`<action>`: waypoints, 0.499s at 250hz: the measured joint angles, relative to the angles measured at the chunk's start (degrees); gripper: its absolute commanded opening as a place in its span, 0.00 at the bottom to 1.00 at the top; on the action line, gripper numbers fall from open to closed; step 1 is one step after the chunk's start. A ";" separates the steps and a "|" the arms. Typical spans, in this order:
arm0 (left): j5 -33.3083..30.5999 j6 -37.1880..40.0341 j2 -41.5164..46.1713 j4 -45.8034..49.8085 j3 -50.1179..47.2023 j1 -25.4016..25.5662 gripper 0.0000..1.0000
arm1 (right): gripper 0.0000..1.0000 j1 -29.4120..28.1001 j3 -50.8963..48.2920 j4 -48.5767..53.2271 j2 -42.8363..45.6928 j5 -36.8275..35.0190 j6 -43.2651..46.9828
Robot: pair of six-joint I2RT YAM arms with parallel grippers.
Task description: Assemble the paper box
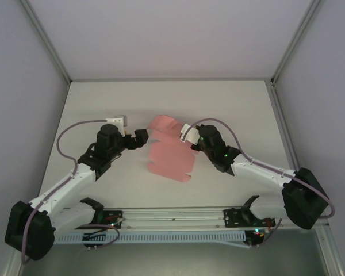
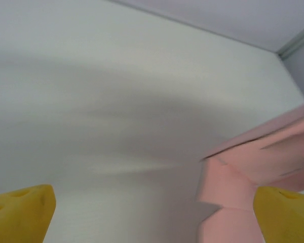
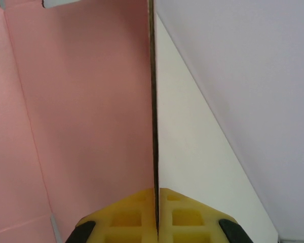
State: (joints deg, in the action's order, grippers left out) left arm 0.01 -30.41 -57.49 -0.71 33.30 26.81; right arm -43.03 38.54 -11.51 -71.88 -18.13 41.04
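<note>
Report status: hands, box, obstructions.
Left hand open beside pink die-cut thin-card sheet. Right hand shut on its edge. Sheet unassembled, partly folded. Nothing in the way.

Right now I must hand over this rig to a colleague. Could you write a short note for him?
The right gripper is shut on the right edge of the paper box.
The left gripper is open beside its left edge and holds nothing.
The paper box is a pink sheet between the arms, over the middle of the table.
Done: one edge gripped.
Left: folding the panels and closing the flaps.
</note>
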 measured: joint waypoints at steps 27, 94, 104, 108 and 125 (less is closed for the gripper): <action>0.04 -0.35 0.74 1.64 -1.99 -3.74 1.00 | 0.00 0.04 -0.15 -0.33 0.98 0.87 -0.42; 6.51 -0.35 -2.67 -2.69 -3.91 -8.66 1.00 | 0.00 0.28 -0.15 -0.59 1.27 3.19 -0.85; 7.87 -0.35 -3.52 -4.46 -4.37 -9.03 1.00 | 0.00 0.28 -0.15 -0.57 1.29 3.39 -0.83; 8.31 -0.33 -3.76 -4.92 -4.50 -9.14 1.00 | 0.00 0.28 -0.15 -0.59 1.29 3.41 -0.85; 10.51 -0.33 -5.07 -7.34 -4.98 -9.20 1.00 | 0.00 0.28 -0.15 -0.57 1.29 3.65 -0.87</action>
State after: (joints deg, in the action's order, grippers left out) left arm 10.52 -30.74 -62.57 -8.05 28.32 17.61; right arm -42.74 38.39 -12.08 -70.59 -14.48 40.16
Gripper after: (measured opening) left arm 0.994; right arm 0.050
